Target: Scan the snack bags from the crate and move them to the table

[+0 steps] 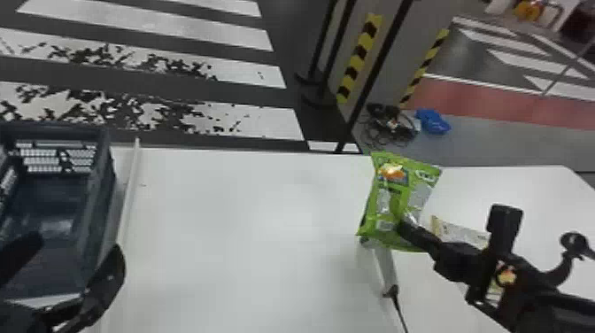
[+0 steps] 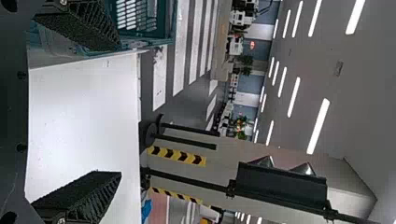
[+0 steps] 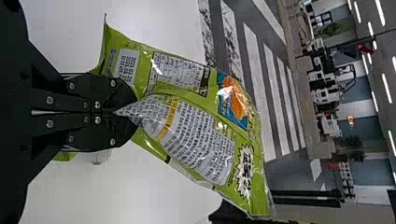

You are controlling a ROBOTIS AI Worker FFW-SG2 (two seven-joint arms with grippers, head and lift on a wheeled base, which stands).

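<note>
Green snack bag point(image 1: 398, 199) is clamped in the right pincer point(image 1: 409, 226), the two fingers closed on the film at one end of it; the right wrist view records creasing where they grip and printed panels facing that camera. The bag is tilted, positioned over the white tabletop point(image 1: 256, 230); contact with that surface cannot be determined. Just beside it, a pale packet point(image 1: 462, 234) lies on the tabletop, partly hidden behind the right arm. Near the bag's lower end, on the robot's side, is a narrow white item point(image 1: 386, 268) with a dark cord. Well apart, at the left, sits a dark blue crate point(image 1: 95, 212), a white strip point(image 1: 128, 199) running along its side. The left pincer point(image 1: 68, 270) is released, fingers wide apart, at the crate's near end. Beyond the tabletop, a blue bundle point(image 1: 433, 121) lies on the floor.
</note>
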